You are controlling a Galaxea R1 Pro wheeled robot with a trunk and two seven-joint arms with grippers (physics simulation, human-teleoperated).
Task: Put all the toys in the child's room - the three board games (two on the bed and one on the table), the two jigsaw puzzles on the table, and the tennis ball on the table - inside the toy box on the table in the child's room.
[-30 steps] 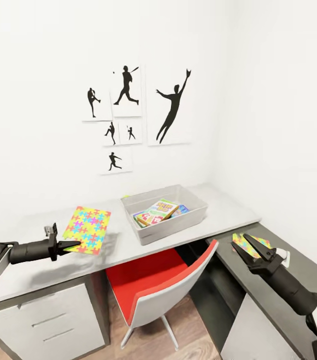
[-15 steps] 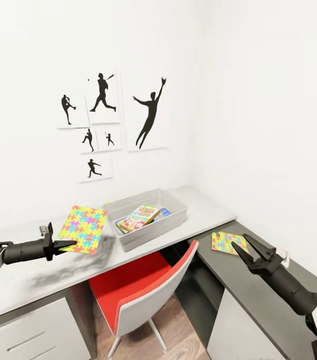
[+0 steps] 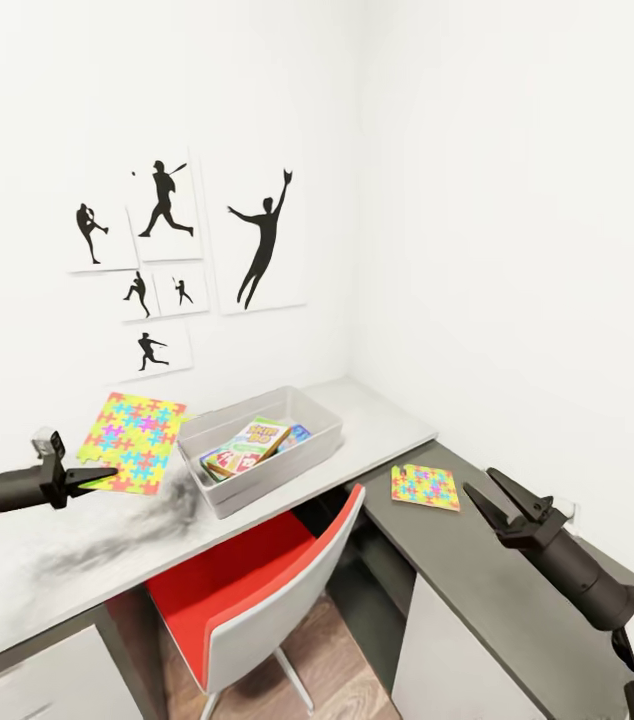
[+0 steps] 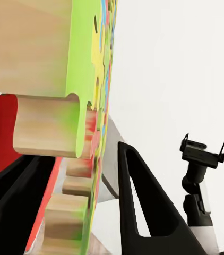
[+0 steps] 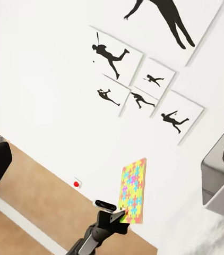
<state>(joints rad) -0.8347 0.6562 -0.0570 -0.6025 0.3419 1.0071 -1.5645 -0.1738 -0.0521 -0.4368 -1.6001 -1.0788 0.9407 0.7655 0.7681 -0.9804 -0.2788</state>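
Evidently the camera has swung rightward over the last second, so the whole scene has slid toward nine o'clock in the head view while the things themselves kept their places. Largest first: the table [image 3: 377, 425] carries the toy box [image 3: 307, 457], which holds board games [image 3: 247, 448]. At its nine o'clock, the left gripper [image 3: 97, 474] stays clamped on the edge of one jigsaw puzzle [image 3: 134, 441], lifted clear of the desktop and tilted, its near edge just beside the bin's rim; I judge a short carry toward three o'clock would drop it in. The second jigsaw puzzle [image 3: 425, 487] lies flat on the lower side desk [image 3: 517, 590], with bare surface around it. The right gripper [image 3: 497, 494], fingers spread apart and empty, hovers at its three o'clock, near but not touching.
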